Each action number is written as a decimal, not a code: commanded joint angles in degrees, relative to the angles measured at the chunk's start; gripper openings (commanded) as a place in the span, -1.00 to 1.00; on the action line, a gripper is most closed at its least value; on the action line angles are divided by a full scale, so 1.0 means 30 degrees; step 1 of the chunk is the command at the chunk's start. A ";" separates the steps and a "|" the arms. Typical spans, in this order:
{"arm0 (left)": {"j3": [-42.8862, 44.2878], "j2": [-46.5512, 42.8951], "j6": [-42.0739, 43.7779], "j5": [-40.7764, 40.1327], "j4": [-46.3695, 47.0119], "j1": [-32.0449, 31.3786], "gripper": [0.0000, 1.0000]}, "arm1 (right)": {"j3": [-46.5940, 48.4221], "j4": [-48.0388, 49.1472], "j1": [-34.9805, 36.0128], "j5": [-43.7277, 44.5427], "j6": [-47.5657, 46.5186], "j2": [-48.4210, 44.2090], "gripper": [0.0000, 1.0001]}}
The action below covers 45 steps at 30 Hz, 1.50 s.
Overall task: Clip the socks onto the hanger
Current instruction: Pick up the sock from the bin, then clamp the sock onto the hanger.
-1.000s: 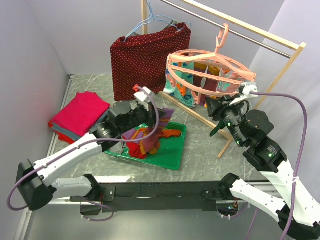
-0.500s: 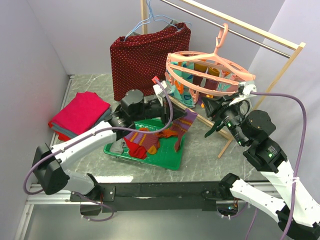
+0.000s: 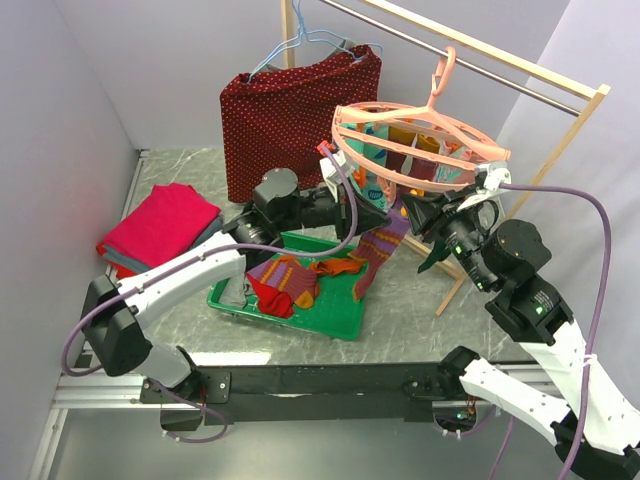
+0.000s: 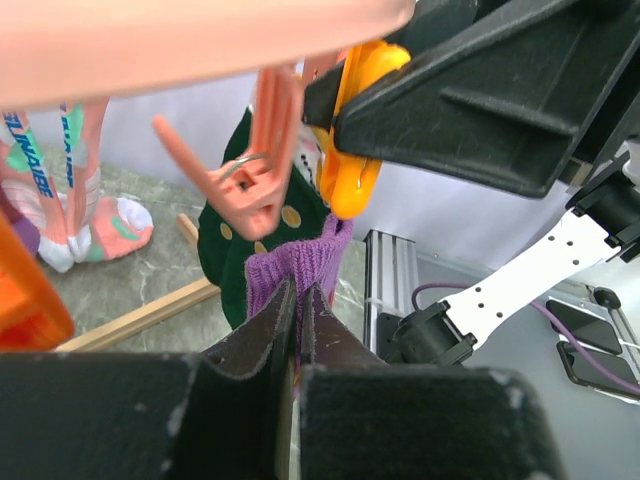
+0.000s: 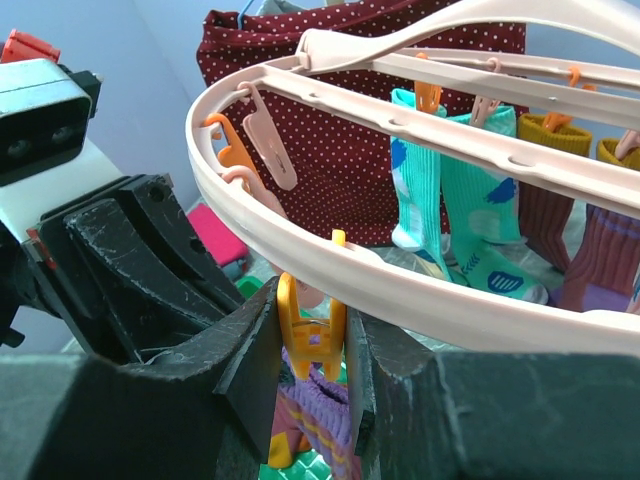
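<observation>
Holding the purple-and-orange striped knitted sock (image 3: 378,252) by its cuff, the left gripper (image 4: 300,295) is clamped on it. The sock hangs in the middle of the top view, between the green plastic tray (image 3: 340,322) and the salmon-pink plastic round hanger (image 3: 352,150). The right gripper (image 5: 312,340) pinches one orange plastic peg (image 4: 352,175) under the ring, with a finger pressed on each side of it. The purple cuff is just below this peg; we cannot tell if it is already between the peg's lips.

We judge the sock to be light, soft and floppy. It is best taken at the cuff edge and kept flat, because a bunched edge could slip out of the peg.

We count two grippers, one sock in the air and one peg being squeezed. The heap of small socks (image 3: 290,282) in the tray shows about four pieces: striped, red, orange, grey. In the right wrist view we count at least four hanging socks (image 5: 470,200) on the far side of the ring.
</observation>
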 commanded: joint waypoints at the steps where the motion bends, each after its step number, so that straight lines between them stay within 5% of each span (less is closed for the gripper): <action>1: 0.1188 0.0159 -0.0320 0.0487 0.1021 -0.0142 -0.89 | -0.0239 0.0705 -0.0098 -0.0732 -0.0238 -0.0118 -1.00; 39: 0.2449 0.0863 -0.2049 0.1074 0.2779 -0.0142 -0.84 | -0.0738 0.0705 -0.0567 -0.1494 -0.0413 -0.0499 -1.00; 41: 0.2478 0.0892 -0.1991 0.1044 0.2692 -0.0142 -0.79 | -0.0680 0.0647 -0.0538 -0.1465 -0.0472 -0.0470 -0.81; 42: 0.2478 0.0921 -0.2020 0.1015 0.2662 -0.0142 -0.76 | -0.0679 0.0589 -0.0567 -0.1349 -0.0501 -0.0499 -0.52; 45: 0.2449 0.0980 -0.1962 0.0840 0.2487 -0.0171 -0.58 | -0.0591 0.0442 -0.0567 -0.0969 -0.0588 -0.0674 -0.32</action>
